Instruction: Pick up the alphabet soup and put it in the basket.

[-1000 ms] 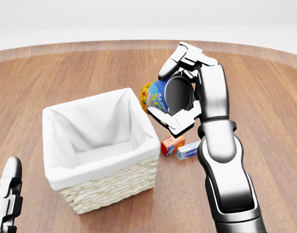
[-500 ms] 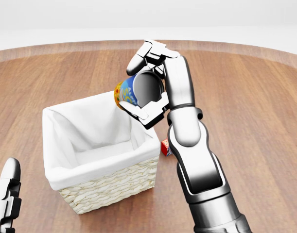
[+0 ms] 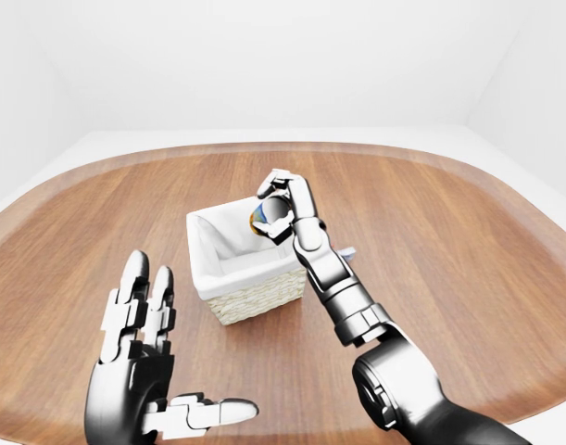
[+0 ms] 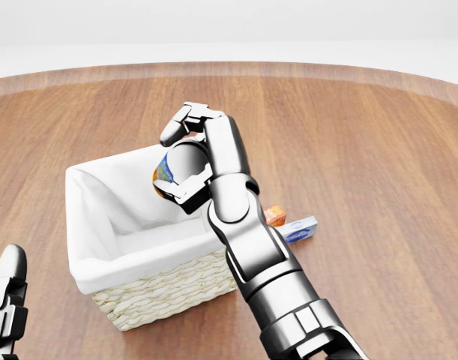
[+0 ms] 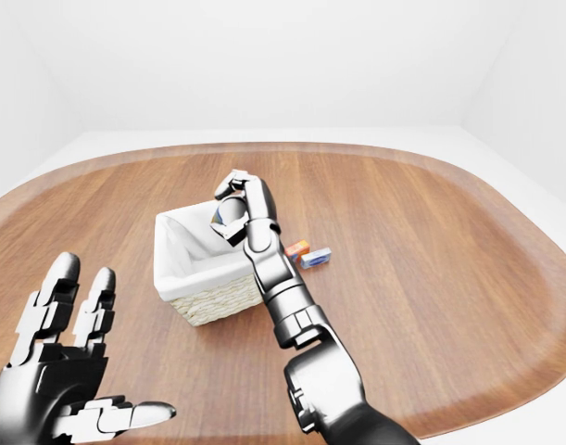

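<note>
The alphabet soup can [image 4: 166,174], blue and yellow with a silver end, lies on its side in my right hand [image 4: 181,161]. The fingers are shut round it from above and below. Hand and can hang over the right part of the basket's [image 4: 160,294] opening, just above its white cloth liner [image 4: 101,195]. The basket is pale wicker and stands on the round wooden table [image 4: 378,150]. My forearm hides the basket's right corner. In the left-eye view my left hand [image 3: 176,357] is raised low at the left, fingers spread, holding nothing.
A small red-orange box [image 4: 274,215] and a blue-and-white box [image 4: 301,229] lie on the table just right of the basket, close to my right forearm. White floor and walls surround the table.
My right hand has carried the can leftward, from above the two small boxes to over the basket's opening. The boxes show again beside the forearm. The left hand stays put.
</note>
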`<state>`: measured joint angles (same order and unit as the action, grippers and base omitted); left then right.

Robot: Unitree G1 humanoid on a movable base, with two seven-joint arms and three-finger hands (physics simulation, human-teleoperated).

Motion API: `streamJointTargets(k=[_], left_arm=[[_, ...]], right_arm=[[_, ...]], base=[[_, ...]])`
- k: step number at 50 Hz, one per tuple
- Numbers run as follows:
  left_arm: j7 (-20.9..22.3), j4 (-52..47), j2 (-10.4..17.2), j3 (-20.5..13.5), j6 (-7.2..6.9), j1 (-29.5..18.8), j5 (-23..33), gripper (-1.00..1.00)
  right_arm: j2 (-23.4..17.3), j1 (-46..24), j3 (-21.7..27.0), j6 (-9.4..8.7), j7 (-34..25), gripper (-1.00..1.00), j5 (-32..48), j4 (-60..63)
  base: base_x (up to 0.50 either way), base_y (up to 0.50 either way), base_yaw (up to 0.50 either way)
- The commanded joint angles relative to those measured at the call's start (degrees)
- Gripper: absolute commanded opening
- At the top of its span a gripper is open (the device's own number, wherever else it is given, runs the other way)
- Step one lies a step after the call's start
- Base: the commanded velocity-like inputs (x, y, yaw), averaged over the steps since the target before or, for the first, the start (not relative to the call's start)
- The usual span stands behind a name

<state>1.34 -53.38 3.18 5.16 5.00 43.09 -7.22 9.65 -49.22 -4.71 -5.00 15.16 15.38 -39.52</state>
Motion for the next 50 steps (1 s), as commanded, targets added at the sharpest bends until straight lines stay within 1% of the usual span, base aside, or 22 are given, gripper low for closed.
streamJointTargets(k=[1,6,10,16,20,31,39,50], left_arm=[[1.41,-0.63,-1.17,-1.33,0.0,-0.14,-0.9,1.0],[2.09,-0.74,-1.84,-1.75,0.0,-0.27,-1.03,1.0],[2.48,-1.01,-2.05,-1.65,0.0,0.47,-1.05,1.0],[2.85,-0.91,-2.31,-2.28,0.0,-0.07,-1.49,1.0],[3.46,-1.19,-2.71,-2.59,0.0,0.53,-1.82,1.0],[4.32,-1.38,-3.24,-2.82,0.0,1.03,-2.09,1.0],[4.98,-1.87,-3.52,-3.64,0.0,1.38,-3.03,1.0],[5.77,-2.15,-4.2,-3.78,0.0,1.72,-3.05,1.0]], right_arm=[[2.48,-5.23,-0.34,0.0,4.85,-1.0,4.98,-12.61],[3.0,-4.77,-0.54,0.0,5.04,-1.0,5.87,-10.66],[3.64,-4.72,-1.08,0.0,6.1,-1.0,7.16,-11.05],[4.77,-4.9,-1.48,0.0,8.22,-1.0,9.06,-12.63],[5.35,-5.32,-1.59,0.0,9.29,-1.0,9.92,-13.9],[7.3,-4.02,-2.93,0.0,10.69,-1.0,13.3,-12.17],[8.12,-3.92,-2.85,0.0,11.33,-1.0,14.13,-13.14],[8.45,-4.69,-2.6,0.0,11.66,-1.0,14.06,-14.62]], base=[[0.0,0.0,0.0],[0.0,0.0,0.0],[0.0,0.0,0.0],[0.0,0.0,0.0],[0.0,0.0,0.0],[0.0,0.0,0.0],[0.0,0.0,0.0],[0.0,0.0,0.0]])
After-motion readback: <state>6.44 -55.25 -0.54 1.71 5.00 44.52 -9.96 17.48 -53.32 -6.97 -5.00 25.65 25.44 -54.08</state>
